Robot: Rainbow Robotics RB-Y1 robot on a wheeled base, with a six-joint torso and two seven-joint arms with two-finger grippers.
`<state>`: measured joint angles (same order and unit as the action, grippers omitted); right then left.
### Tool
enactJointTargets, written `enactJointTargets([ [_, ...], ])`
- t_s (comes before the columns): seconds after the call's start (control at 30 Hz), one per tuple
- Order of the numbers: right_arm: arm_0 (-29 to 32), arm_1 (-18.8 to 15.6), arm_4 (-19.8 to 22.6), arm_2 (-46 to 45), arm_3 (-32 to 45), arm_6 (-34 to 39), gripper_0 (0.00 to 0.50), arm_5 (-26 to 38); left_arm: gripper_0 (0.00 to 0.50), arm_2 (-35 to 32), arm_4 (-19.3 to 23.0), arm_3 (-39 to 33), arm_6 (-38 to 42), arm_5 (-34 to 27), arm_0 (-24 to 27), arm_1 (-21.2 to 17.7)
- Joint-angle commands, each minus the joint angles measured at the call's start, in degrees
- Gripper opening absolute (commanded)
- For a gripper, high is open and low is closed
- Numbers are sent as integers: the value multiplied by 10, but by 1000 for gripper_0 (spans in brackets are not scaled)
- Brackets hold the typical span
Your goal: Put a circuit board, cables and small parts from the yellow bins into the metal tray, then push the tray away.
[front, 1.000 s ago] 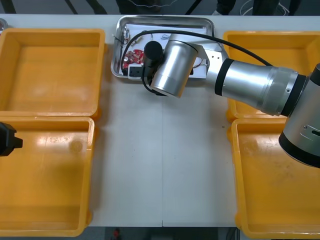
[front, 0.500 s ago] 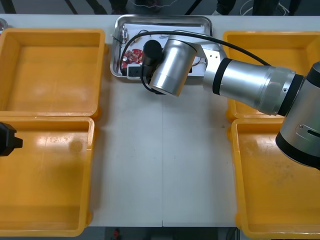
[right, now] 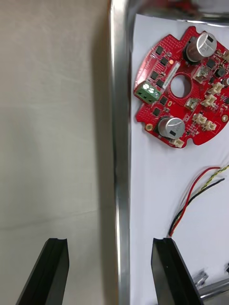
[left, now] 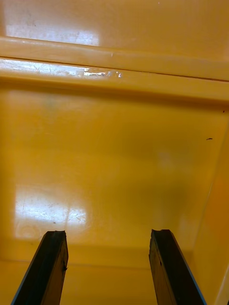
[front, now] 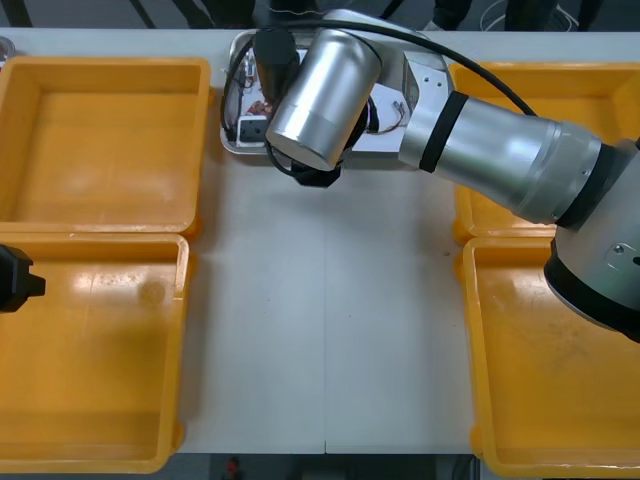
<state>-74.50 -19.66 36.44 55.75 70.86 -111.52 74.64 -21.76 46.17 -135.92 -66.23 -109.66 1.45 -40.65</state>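
Observation:
The metal tray (front: 232, 148) lies at the table's far edge, white inside. My right arm (front: 320, 95) reaches over it. My right gripper (right: 109, 243) is open and straddles the tray's rim (right: 120, 143), one finger over the table and one over the tray's inside, holding nothing. Past the fingers a round red circuit board (right: 160, 102) lies in the tray, partly showing in the front view (front: 262, 105). A red and yellow cable (right: 195, 190) with a black strand lies beside it. Small metal parts (right: 202, 277) sit by the inner finger. My left gripper (front: 18, 278) hangs open (left: 109, 233) over the near left bin.
Yellow bins stand at both sides: far left (front: 100, 140), near left (front: 95, 360), far right (front: 560, 90) and near right (front: 550, 370). The bins' floors that show are bare. A bare strip of table (front: 325, 320) runs between them.
My right wrist has lifted and swung toward the tray's far left, covering more of it, and its fingers have come open. The left arm has not moved.

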Motion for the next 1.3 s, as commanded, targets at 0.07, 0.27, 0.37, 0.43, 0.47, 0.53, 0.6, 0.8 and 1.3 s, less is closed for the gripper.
enactJointTargets([
  [0.07, 49, 0, 2, -108, 107, -7, 500, 95, 500, -16, 4, -16, -59, -3, -6, -22],
  [0.27, 115, -19, -21, -175, 226, 9, 500, 203, 500, -16, 4, -16, -59, -3, -6, -22],
  [0.37, 146, -31, -29, -195, 285, 53, 500, 251, 500, -16, 4, -16, -59, -3, -6, -22],
  [0.43, 168, -42, -32, -209, 325, 81, 500, 280, 500, -16, 4, -16, -59, -3, -6, -22],
  [0.47, 183, -49, -38, -218, 352, 97, 500, 299, 500, -16, 4, -16, -59, -3, -6, -22],
  [0.53, 210, -57, -46, -235, 391, 117, 500, 325, 500, -16, 4, -16, -59, -3, -6, -22],
  [0.6, 245, -67, -50, -260, 433, 148, 500, 354, 500, -16, 4, -16, -59, -3, -6, -22],
  [0.8, 318, -86, -50, -328, 503, 227, 500, 354, 500, -16, 4, -16, -59, -3, -6, -22],
  [1.3, 497, -194, 12, -484, 659, 400, 500, 354, 500, -16, 4, -16, -59, -3, -6, -22],
])
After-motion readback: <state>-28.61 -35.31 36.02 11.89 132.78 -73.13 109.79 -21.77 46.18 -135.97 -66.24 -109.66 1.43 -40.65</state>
